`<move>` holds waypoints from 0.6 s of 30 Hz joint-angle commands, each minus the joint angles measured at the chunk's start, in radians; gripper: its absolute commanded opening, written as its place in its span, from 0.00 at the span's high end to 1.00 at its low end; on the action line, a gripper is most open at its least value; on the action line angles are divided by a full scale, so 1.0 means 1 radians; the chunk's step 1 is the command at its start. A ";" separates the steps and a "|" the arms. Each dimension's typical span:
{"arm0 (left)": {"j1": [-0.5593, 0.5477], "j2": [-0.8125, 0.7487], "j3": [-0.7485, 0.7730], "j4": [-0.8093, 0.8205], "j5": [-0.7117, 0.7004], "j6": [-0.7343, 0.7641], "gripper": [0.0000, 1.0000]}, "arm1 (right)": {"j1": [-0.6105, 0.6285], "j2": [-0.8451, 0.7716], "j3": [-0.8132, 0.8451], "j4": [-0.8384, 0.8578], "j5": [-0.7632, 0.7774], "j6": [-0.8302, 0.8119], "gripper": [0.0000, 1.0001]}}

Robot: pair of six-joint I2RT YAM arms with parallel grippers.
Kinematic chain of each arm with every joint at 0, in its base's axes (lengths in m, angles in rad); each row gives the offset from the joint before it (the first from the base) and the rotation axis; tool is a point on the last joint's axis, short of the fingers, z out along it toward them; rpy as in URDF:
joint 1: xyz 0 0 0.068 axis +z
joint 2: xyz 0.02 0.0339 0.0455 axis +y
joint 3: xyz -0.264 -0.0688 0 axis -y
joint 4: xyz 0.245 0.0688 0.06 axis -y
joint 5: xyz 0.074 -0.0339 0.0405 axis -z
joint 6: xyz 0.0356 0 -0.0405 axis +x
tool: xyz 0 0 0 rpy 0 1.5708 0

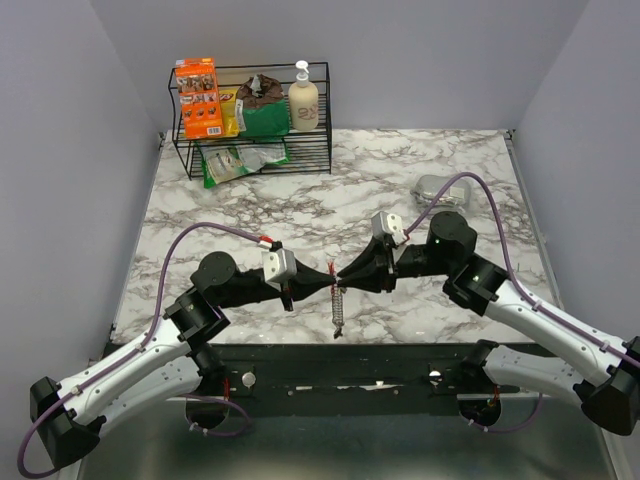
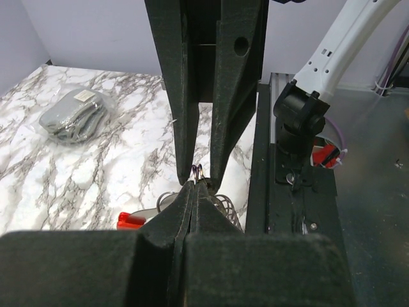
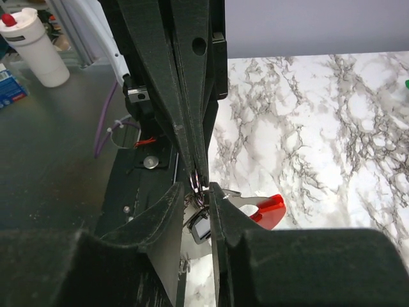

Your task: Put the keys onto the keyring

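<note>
The keyring hangs over the table's front edge, red side and gray ridged side dangling below both grippers. My left gripper is shut on the small dark wire loop at its top end. My right gripper faces it tip to tip, its fingers standing apart on either side of the wire loop and of the left fingertips. A tiny black key hangs just under the loop, between the right fingers. The keyring's red side shows beyond them.
A black wire rack at the back left holds an orange box, green packets and a soap bottle. A gray packet lies at the back right. The black mounting rail runs under the grippers.
</note>
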 commanded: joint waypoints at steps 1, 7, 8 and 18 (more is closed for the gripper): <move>-0.004 -0.017 0.002 0.061 0.033 -0.009 1.00 | -0.008 0.005 0.003 0.020 -0.042 0.000 0.77; -0.006 -0.018 0.004 0.071 0.039 -0.017 1.00 | -0.015 0.001 0.003 0.023 -0.063 -0.003 0.99; -0.006 -0.015 0.005 0.070 0.038 -0.015 1.00 | -0.015 0.001 0.003 0.023 -0.065 -0.004 0.99; -0.006 0.046 0.102 -0.134 0.006 0.048 0.84 | -0.026 0.030 0.065 -0.062 -0.039 -0.042 1.00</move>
